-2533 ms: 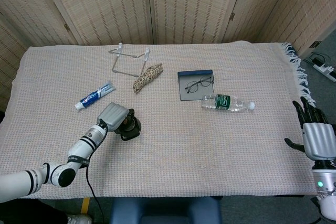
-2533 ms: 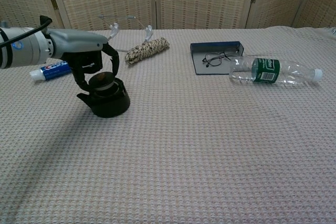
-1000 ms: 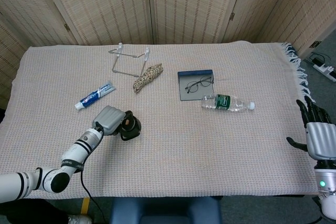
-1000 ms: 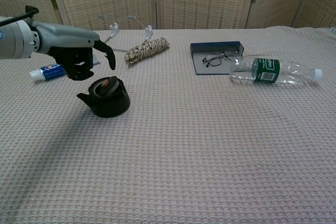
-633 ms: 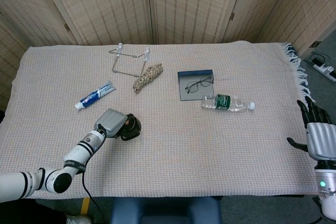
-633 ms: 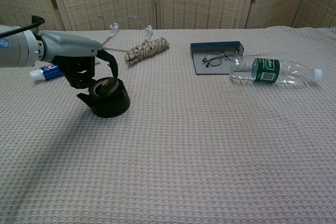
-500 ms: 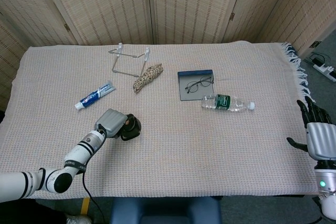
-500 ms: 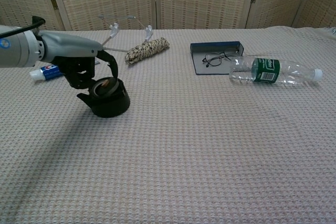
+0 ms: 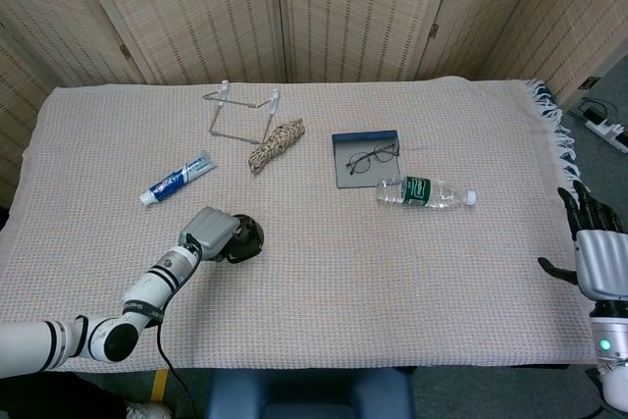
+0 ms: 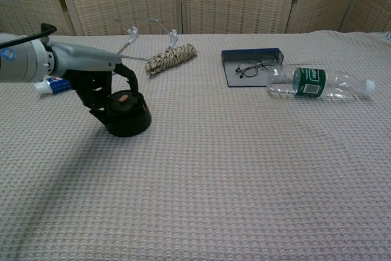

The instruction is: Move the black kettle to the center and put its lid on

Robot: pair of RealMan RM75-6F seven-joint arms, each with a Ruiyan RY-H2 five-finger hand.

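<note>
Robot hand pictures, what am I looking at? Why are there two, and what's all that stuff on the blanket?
This is a robot with two arms, each ending in a robot hand. One picture looks down from its head, the other looks out from its chest at the same table. The left robot hand is curled around the top of a small black kettle, whose lid sits on it. The right robot hand waits open at the table's edge, holding nothing. On the woven cloth also lie a toothpaste tube, a rope bundle, a wire stand, glasses in a blue tray, and a plastic bottle on its side.
</note>
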